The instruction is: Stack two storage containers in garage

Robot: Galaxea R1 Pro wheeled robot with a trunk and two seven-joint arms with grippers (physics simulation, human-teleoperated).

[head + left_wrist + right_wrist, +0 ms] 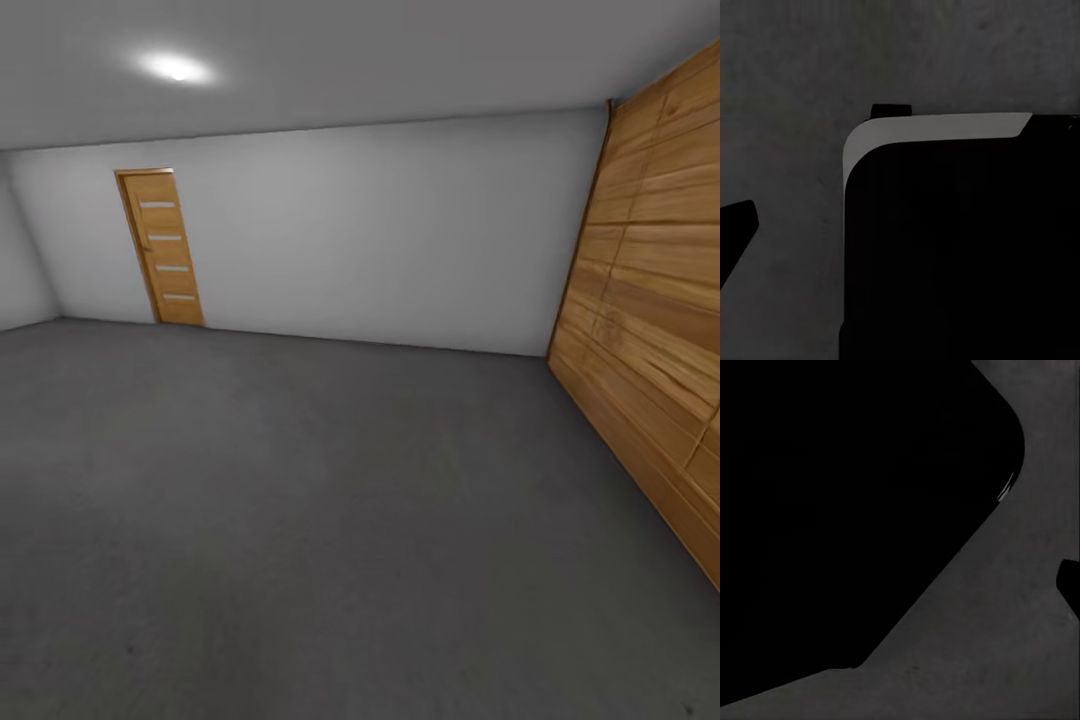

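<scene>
No orange-red storage containers anywhere on the dark grey floor of the garage; neither set down nor stacked, judging from that. Beyond, pale grey walls, wood-plank doors at right, a narrow door far off. Grippers' state impossible to tell: black robot body over floor in the wrist views. Whole placement apparently left.

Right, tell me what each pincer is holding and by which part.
It cannot be told. The wrist views show dark robot bodywork over the grey floor, and no container appears in the garage.
</scene>
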